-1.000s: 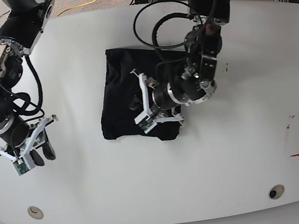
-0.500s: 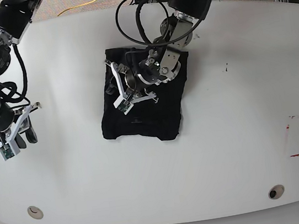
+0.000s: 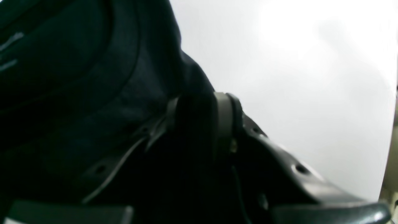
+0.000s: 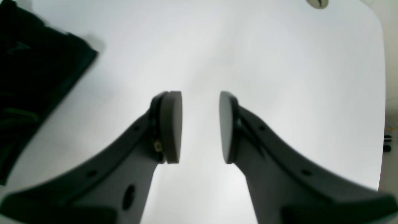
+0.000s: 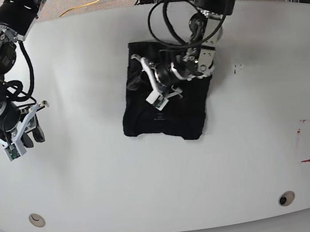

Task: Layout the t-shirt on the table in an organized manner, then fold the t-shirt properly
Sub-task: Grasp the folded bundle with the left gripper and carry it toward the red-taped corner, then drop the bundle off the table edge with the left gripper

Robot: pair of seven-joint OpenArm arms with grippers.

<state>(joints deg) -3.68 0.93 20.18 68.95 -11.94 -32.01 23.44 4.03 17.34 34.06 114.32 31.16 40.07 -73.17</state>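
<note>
Left tool [image 5: 152, 87] pinches t-shirt [image 5: 169, 114]; right tool [image 4: 200, 126] hovers parted over table [image 5: 124, 184].

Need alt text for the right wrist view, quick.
The right gripper hangs open and empty over the bare white table, its two fingers apart. The black t-shirt lies at the left edge.

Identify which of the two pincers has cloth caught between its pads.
The left pincer, over the black t-shirt: a fold of fabric is pinched between its pads. The right pincer hangs open above bare white table, a clear gap between its pads.
</note>
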